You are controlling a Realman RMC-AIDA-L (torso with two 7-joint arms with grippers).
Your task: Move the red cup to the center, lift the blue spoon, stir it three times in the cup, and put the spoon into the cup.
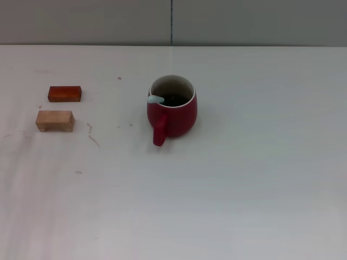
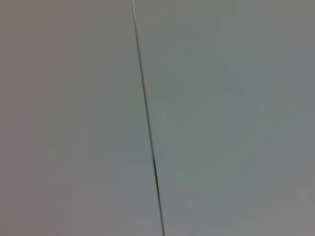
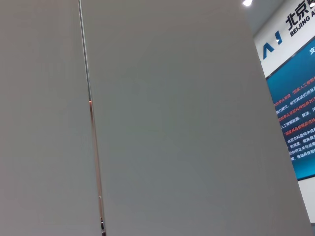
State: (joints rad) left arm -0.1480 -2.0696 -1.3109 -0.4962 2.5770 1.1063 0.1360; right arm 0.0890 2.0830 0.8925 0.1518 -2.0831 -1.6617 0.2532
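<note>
Red cup [image 1: 172,111] mid-table, blue spoon [image 1: 155,99] inside (handle on rim)

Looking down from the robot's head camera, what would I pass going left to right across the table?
Orange-red block and pale wooden block, stacked one behind the other at the same spot on the left → the blue spoon, its handle tip at the rim → the red cup. No grippers show.

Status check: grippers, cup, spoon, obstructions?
Both grippers out of view. Pale blue spoon rests inside dark-red ceramic mug, mid-table. Nothing near it.
</note>
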